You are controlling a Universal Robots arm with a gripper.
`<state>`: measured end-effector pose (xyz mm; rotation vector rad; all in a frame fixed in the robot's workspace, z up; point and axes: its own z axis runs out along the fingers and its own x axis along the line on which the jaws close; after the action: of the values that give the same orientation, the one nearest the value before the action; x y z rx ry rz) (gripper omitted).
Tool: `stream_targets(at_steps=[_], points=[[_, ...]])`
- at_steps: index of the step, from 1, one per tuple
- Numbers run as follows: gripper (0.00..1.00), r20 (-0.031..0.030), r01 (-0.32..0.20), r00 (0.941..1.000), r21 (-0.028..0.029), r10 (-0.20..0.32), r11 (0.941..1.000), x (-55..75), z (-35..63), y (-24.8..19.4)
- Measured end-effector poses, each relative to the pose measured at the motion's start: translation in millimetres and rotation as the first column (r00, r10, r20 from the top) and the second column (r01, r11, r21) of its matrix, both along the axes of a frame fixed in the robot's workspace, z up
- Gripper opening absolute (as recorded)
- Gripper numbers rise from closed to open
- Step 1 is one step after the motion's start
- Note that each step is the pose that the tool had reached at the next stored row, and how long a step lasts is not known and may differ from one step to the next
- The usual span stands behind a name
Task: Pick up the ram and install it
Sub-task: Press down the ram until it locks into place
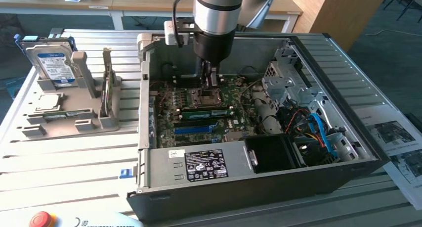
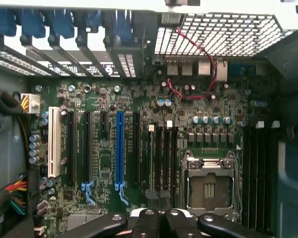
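The ram, a long green stick with a pale label strip, stands on edge on the motherboard inside the open computer case. It sits between the processor socket and the blue slot. My gripper hangs inside the case above the socket, higher than the ram and apart from it. In the wrist view the black fingers sit close together with nothing between them. Straight ahead of my gripper lie the black memory slots, with the socket beside them.
A grey fixture on the exterior view's left carries a hard drive and a square silver processor chip. Inside the case are the power supply, a metal drive cage and blue cables. A red stop button sits at the front.
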<state>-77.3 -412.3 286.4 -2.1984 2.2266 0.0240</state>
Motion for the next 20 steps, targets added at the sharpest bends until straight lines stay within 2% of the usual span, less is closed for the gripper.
stream_targets(at_steps=[5,11,20], points=[[0.10,-0.0017,0.000,1.0000,-0.0002,0.000,1.0000,9.1,0.2,-0.1],[0.10,-0.0018,0.000,1.0000,-0.0003,0.000,1.0000,9.7,0.8,0.0],[0.10,-0.0016,0.000,1.0000,-0.0001,0.000,1.0000,9.7,22.7,0.0]])
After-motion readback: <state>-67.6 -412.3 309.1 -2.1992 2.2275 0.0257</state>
